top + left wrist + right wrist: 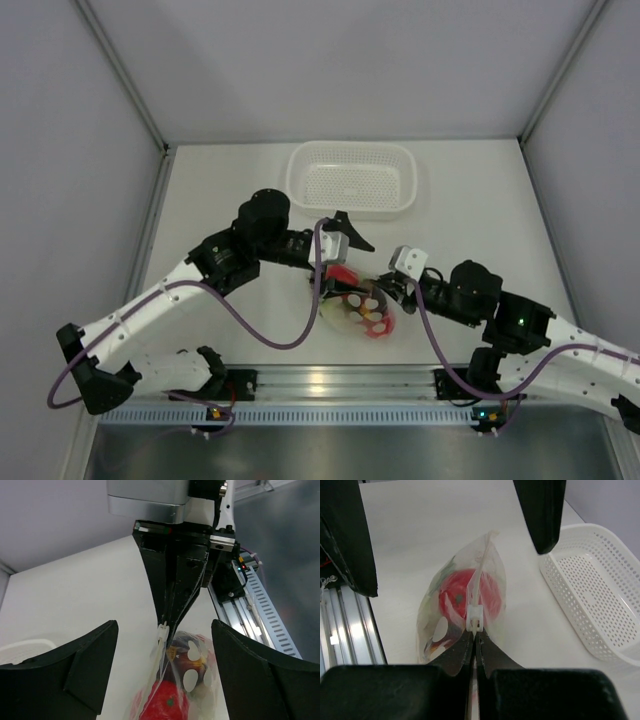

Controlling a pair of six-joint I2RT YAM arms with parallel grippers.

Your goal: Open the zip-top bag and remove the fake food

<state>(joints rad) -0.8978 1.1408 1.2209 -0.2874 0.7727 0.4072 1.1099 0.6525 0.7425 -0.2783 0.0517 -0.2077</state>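
The zip-top bag [362,308] hangs from my right gripper above the table between the two grippers, with its zip edge on top. The fake food shows through it: a red ball [457,592] and a dark maroon ball [192,662]. My right gripper [474,632] is shut on the bag's top edge, right behind the white slider [474,616]. It also shows in the top view [385,292]. My left gripper [164,629] is open, with one finger on each side of the bag and touching nothing. It also shows in the top view [345,255]. The slider [162,631] sits at the right gripper's end.
A white perforated basket [352,148] stands empty at the back of the table; it also shows in the right wrist view [590,590]. An aluminium rail [330,380] runs along the table's near edge by the arm bases. Grey walls close in the table on three sides.
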